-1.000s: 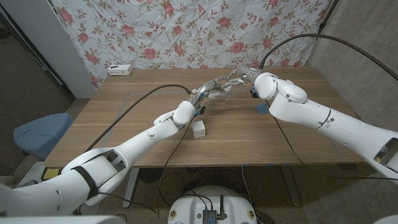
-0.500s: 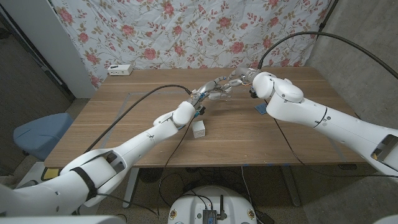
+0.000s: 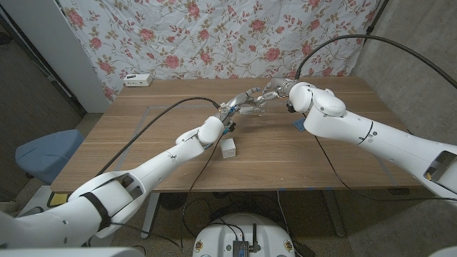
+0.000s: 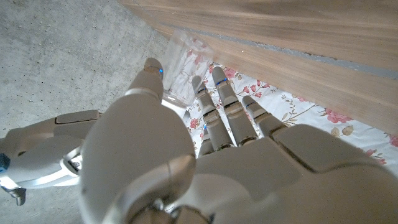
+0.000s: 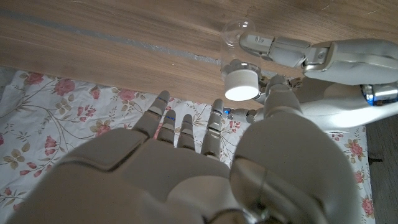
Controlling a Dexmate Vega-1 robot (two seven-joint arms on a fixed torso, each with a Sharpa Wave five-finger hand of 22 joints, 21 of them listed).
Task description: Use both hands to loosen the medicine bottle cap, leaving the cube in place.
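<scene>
Centrally, just beyond the middle of the wooden desk, both hands meet over the small clear plastic medicine bottle with a white round cap. The left hand reaches from 7 o'clock; in the right wrist view its fingers lie against the clear body of the bottle, so this hand holds it. The right hand comes from 4 o'clock; its thumb rises just beside the cap and its other fingers are spread apart, and whether it touches the cap cannot be told. In the left wrist view the bottle is held up off the desk with the left thumb alongside it.

A small white cube sits on the desk at 6 o'clock from the hands, close beside the left wrist and apart from the bottle. A white power strip lies near the far edge at 10 o'clock, well apart. Open wood extends toward the left, right and near edges. A floral cloth hangs behind the far edge.
</scene>
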